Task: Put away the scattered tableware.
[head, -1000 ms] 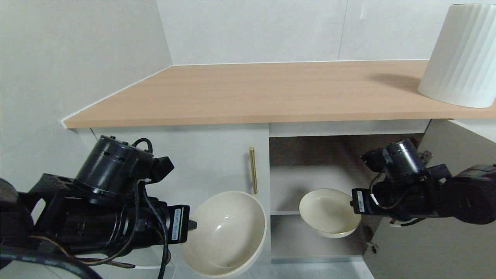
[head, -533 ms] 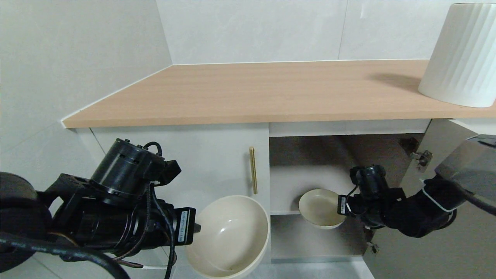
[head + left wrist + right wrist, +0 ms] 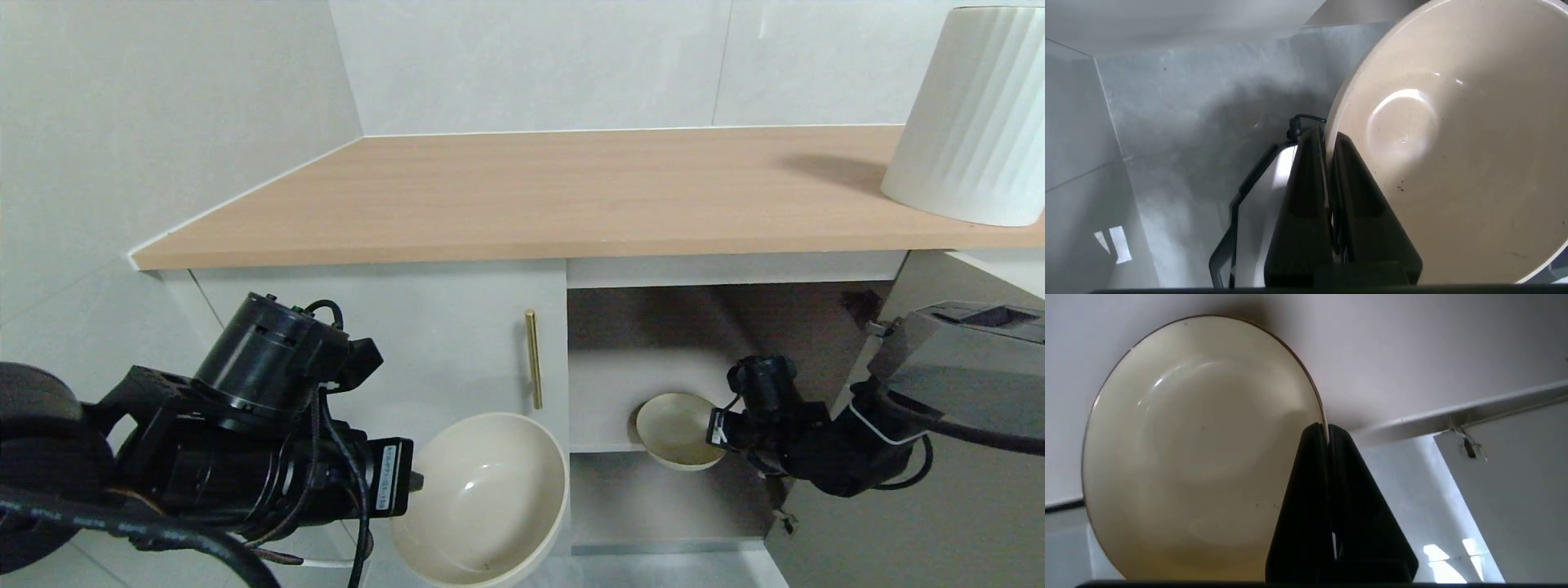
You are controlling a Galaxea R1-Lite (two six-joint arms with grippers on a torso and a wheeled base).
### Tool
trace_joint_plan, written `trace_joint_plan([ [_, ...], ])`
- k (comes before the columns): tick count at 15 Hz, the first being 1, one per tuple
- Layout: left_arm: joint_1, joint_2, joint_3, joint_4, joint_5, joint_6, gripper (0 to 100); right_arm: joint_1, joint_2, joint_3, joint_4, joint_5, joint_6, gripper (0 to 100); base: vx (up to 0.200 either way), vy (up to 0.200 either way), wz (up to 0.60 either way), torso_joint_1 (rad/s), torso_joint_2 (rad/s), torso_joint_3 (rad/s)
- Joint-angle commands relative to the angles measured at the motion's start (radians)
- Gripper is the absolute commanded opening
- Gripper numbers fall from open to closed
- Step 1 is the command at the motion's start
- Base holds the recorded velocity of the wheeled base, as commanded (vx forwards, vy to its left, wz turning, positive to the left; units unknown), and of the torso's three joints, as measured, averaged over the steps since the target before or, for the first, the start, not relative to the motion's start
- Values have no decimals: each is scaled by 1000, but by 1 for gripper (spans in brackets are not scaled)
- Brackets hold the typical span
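A large cream bowl [image 3: 482,498] hangs tilted, opening facing up, near the closed left cabinet door [image 3: 424,343]. A smaller cream bowl [image 3: 673,430] is tilted inside the open right cabinet [image 3: 653,322], apparently just above its shelf [image 3: 600,448].

At 2 o'clock on the surface [image 3: 571,196], the ribbed white container [image 3: 971,114] is cut off by the head view's edge. The large bowl [image 3: 1454,139] overruns the left wrist view. The right claw [image 3: 720,428] covers the 3 o'clock rim of the small bowl [image 3: 673,429].
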Motion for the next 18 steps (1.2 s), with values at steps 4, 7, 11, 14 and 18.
trace_joint_plan([
  [4,-6,1,0,0,0,-1,0,-9,43,-59,2,-13,11,0,0,0,0,0,0,0],
  [7,-6,1,0,0,0,-1,0,-14,55,-85,0,-14,14,0,0,0,0,0,0,0],
  [11,-6,9,1,0,2,-2,0,-26,103,-178,13,-43,32,0,0,0,0,0,0,0],
  [14,-6,10,0,0,2,-2,0,-29,111,-197,14,-43,32,0,0,0,0,0,0,0],
  [18,-6,12,0,0,2,-2,0,-37,129,-224,16,-45,32,0,0,0,0,0,0,0],
])
